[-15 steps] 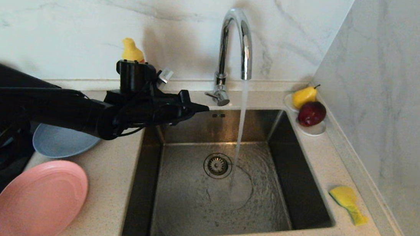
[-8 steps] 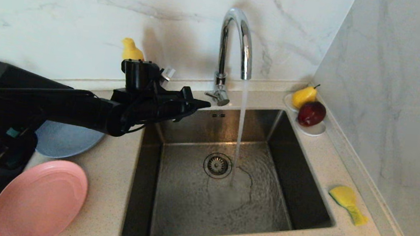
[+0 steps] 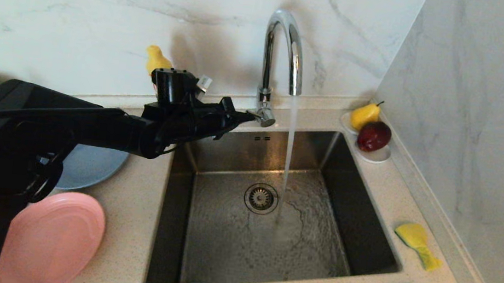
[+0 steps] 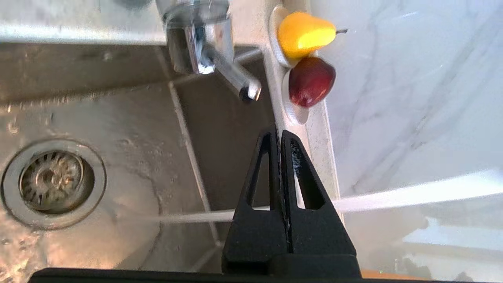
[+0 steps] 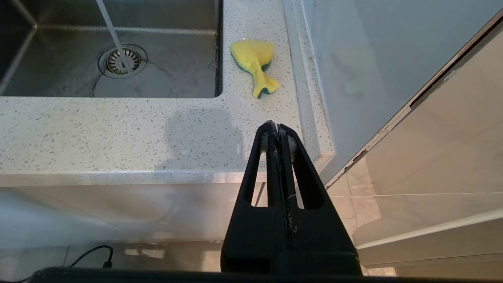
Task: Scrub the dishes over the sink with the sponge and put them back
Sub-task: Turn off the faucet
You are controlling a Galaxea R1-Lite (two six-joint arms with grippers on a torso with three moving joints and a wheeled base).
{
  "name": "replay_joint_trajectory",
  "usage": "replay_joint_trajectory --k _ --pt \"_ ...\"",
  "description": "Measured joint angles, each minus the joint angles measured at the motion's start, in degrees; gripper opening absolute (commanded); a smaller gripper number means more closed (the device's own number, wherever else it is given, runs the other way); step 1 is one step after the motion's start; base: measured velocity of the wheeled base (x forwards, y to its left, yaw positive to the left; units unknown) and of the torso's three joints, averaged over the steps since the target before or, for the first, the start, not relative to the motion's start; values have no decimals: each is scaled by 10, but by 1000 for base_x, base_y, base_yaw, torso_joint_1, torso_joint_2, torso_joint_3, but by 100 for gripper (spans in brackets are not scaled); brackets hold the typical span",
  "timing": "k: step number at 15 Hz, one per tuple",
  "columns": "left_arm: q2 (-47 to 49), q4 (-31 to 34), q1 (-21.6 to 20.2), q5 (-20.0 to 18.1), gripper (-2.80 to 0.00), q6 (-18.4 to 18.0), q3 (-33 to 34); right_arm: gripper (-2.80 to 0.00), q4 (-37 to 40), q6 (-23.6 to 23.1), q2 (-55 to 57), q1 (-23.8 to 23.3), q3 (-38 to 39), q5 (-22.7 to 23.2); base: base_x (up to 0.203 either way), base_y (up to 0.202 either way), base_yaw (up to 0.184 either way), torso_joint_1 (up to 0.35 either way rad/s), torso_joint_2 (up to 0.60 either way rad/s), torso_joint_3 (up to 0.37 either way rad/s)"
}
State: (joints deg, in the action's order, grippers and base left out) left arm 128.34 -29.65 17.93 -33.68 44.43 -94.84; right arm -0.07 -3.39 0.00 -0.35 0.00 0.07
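Sink [image 3: 268, 217] at frame centre, tap [image 3: 280, 65] behind it.
Plates [image 3: 53, 238] lie lower left, sponge [image 3: 418, 243] lower right, fruit dish [image 3: 371, 148] upper right.

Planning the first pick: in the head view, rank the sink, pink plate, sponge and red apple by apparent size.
1. sink
2. pink plate, partly hidden by the left arm
3. sponge and red apple: they look close in size, and the apple lies farther from the camera, so no ranking between them.
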Motion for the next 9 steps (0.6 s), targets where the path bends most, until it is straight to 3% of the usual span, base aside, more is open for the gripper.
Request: replay_joint_trajectory --k 7,9 --pt "27 4 -3 12 -280 6 -43 -280 0 0 0 0 0 0 0 0 0 0 0 0" --pt "39 5 -4 17 -280 27 -77 -280 0 0 0 0 0 0 0 0 0 0 0 0"
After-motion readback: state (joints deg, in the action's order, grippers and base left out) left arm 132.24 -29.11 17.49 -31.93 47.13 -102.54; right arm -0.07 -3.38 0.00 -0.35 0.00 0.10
